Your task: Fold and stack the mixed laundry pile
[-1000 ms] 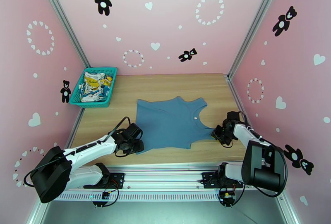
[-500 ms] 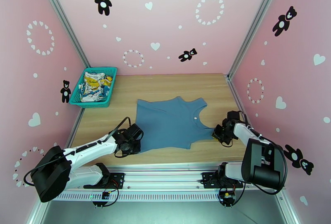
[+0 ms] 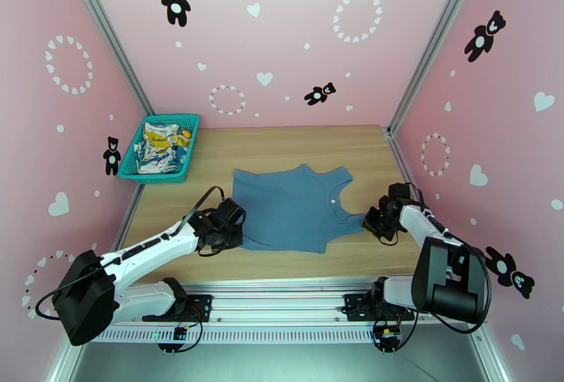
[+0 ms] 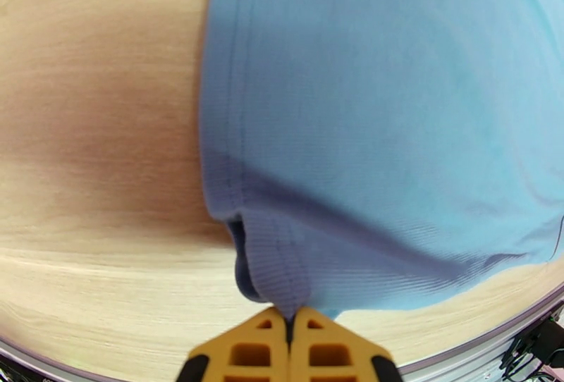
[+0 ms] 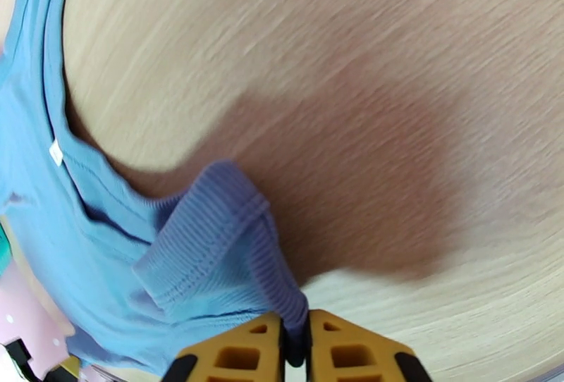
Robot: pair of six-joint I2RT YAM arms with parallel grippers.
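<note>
top external is showing the blue tank top (image 3: 292,211) lying flat by the near edge of the table (image 3: 296,145). the left gripper (image 3: 236,237) is clamping its hem corner, and the right gripper (image 3: 367,224) is clamping a strap. the printed snack packets are sitting in the far-left corner basket (image 3: 154,177).

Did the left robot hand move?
Yes. The left gripper, shut on the tank top, has moved away from the near edge of the table.
</note>
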